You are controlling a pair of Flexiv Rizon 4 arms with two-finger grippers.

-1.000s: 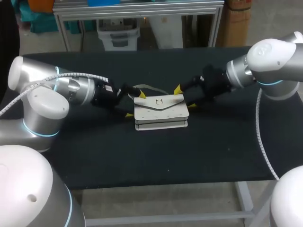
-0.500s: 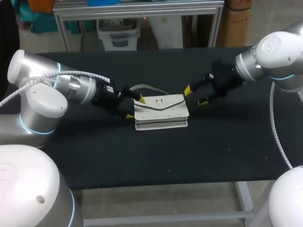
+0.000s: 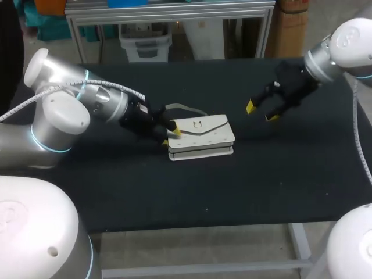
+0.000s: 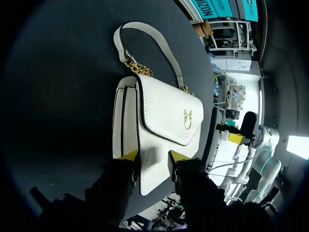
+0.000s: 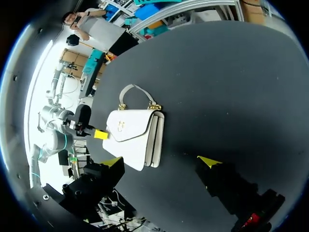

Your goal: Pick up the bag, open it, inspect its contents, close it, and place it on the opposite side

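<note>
Tabletop [image 3: 192, 192] runs black and broad from the bag [image 3: 203, 138] to the near edge, and as broadly to the bag's right. There the right gripper [image 3: 260, 111] hangs above the surface, well apart from the bag, its yellow tips spread wide with nothing between them. The bag lies flat about mid-table, a little right of centre. It is white, its pointed flap [image 4: 164, 111] shut under a gold clasp [image 4: 187, 119], and a short gold chain [image 4: 137, 67] joins a white strap [image 4: 160, 46] looped on the cloth behind it. The left gripper [image 4: 153, 157] pinches the bag's left end, its fingers narrow and both tips touching it from two sides. A second ago the right gripper stood at the bag's right end. It has since drawn off to the right, the left fingers have narrowed, and the bag has skewed slightly rightward.
</note>
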